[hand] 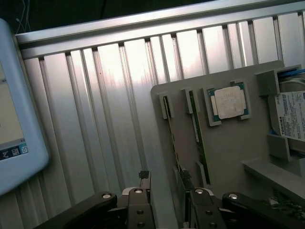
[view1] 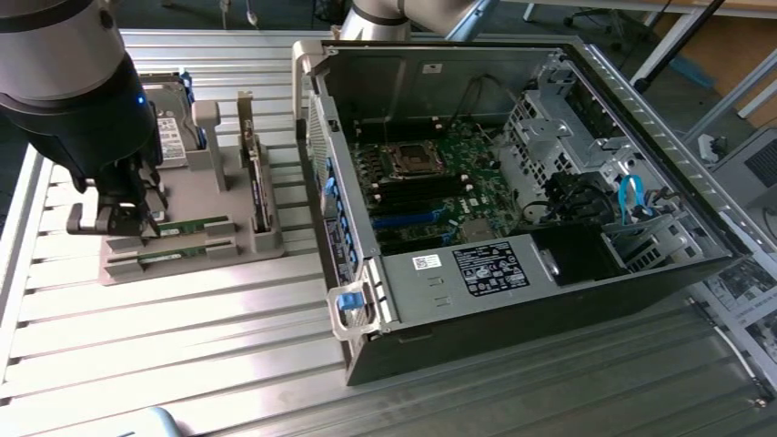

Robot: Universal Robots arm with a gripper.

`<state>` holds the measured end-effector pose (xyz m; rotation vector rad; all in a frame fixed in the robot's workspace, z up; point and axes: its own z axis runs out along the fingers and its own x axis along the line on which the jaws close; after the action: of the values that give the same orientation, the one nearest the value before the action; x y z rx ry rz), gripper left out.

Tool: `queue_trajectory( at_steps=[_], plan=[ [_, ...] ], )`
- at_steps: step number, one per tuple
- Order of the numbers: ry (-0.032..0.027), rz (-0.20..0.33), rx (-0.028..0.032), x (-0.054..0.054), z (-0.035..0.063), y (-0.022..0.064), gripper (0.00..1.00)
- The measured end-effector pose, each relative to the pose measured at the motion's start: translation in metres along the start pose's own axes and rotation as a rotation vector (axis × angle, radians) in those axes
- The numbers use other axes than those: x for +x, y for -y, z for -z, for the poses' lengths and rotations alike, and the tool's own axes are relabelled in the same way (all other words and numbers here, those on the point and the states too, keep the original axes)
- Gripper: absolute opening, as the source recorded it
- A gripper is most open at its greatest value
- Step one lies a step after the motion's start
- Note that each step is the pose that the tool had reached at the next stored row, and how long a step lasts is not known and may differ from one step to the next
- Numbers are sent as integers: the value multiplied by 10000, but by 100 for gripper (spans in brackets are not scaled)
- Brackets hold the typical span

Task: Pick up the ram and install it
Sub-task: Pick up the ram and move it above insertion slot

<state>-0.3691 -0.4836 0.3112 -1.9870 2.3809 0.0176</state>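
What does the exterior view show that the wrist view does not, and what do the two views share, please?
Exterior view: the open computer case with its motherboard, and the robot arm. Wrist view: the silver processor chip and the hard drive's white label. Both: the grey holder, the ram at the open gripper, and its look-alike stick.

I'm seeing the ram, a thin green stick, standing on edge in the gray holder's outer slot, just beside its twin.
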Motion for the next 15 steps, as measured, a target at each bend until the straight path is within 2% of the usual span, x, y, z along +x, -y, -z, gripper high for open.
queue_trajectory(
  at_steps=[15],
  plan=[
    [1,0,0,2,-42,-1,36]
  ],
)
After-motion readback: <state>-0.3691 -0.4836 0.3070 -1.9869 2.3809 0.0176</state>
